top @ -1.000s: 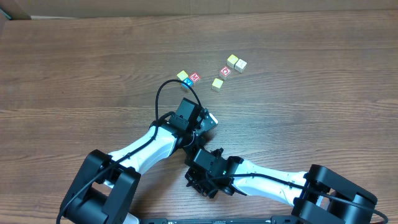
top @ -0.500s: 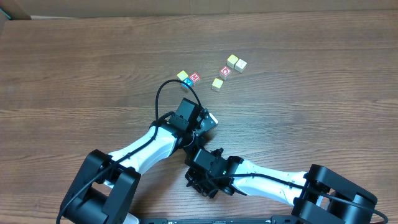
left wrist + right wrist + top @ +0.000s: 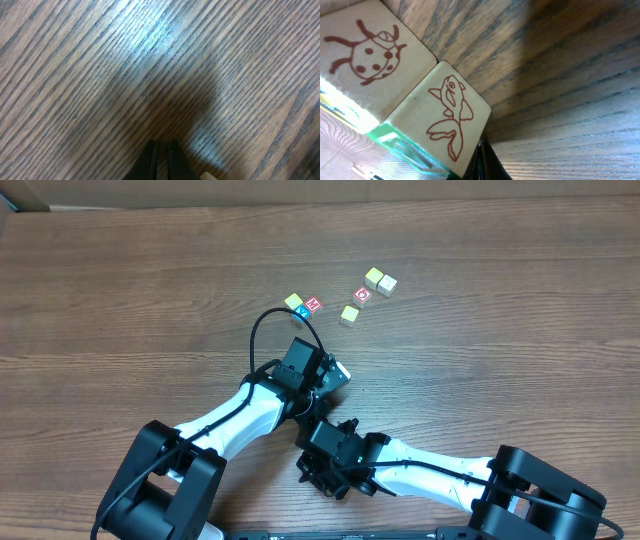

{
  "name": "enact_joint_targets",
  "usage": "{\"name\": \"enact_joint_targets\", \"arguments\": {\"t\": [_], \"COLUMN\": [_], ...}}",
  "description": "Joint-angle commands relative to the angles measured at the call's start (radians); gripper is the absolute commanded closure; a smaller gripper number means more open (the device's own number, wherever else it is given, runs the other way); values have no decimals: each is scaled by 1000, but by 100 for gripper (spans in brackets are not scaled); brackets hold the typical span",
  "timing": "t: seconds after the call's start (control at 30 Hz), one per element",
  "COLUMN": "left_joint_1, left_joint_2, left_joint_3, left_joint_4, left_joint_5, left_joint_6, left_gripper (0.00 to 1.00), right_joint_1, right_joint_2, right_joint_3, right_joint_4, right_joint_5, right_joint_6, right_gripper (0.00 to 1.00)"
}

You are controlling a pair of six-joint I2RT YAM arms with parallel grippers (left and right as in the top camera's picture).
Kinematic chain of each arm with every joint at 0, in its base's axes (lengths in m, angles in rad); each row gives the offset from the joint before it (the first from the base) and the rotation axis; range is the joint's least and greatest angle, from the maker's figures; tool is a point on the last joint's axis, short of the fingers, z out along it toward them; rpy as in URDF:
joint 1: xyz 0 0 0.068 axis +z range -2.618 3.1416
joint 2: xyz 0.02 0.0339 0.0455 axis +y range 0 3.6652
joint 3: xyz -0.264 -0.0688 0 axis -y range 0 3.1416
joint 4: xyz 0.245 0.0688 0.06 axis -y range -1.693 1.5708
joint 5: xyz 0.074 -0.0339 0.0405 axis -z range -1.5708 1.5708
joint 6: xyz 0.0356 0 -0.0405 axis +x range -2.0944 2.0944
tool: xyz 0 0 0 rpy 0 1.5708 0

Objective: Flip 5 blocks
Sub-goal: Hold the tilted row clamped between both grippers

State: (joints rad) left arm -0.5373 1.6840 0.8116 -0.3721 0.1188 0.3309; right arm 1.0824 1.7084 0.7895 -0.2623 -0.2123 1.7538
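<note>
Soft, even light from above falls on the brown wood-grain worktop in the overhead view, which is sharp from edge to edge; the white and black robot arms cast only faint, diffuse shadows. The left wrist view is softer in focus, with a pale glare patch on the grain at upper centre and a broad dark shadow spreading ahead of the left gripper. The right wrist view is very close. The pale wooden cube with a red fish drawing is crisp, the lower left corner is washed out, and a diagonal shadow darkens the wood at upper right.
</note>
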Motion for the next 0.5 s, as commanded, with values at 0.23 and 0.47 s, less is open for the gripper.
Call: {"name": "enact_joint_targets", "arguments": {"t": [0.23,0.47], "left_joint_1": [-32,-32], "left_joint_2": [68,68], "left_joint_3": [-72,-72], "left_joint_4": [-34,-34], "left_joint_5": [27,27], "left_joint_6": [-18,-18], "left_gripper": [96,96], "right_joint_1": [6,13], "right_joint_2": [10,10], "right_joint_3": [14,14], "right_joint_4": [0,6], "right_joint_5": [19,8], "right_joint_6": [5,5], "right_gripper": [96,96]}}
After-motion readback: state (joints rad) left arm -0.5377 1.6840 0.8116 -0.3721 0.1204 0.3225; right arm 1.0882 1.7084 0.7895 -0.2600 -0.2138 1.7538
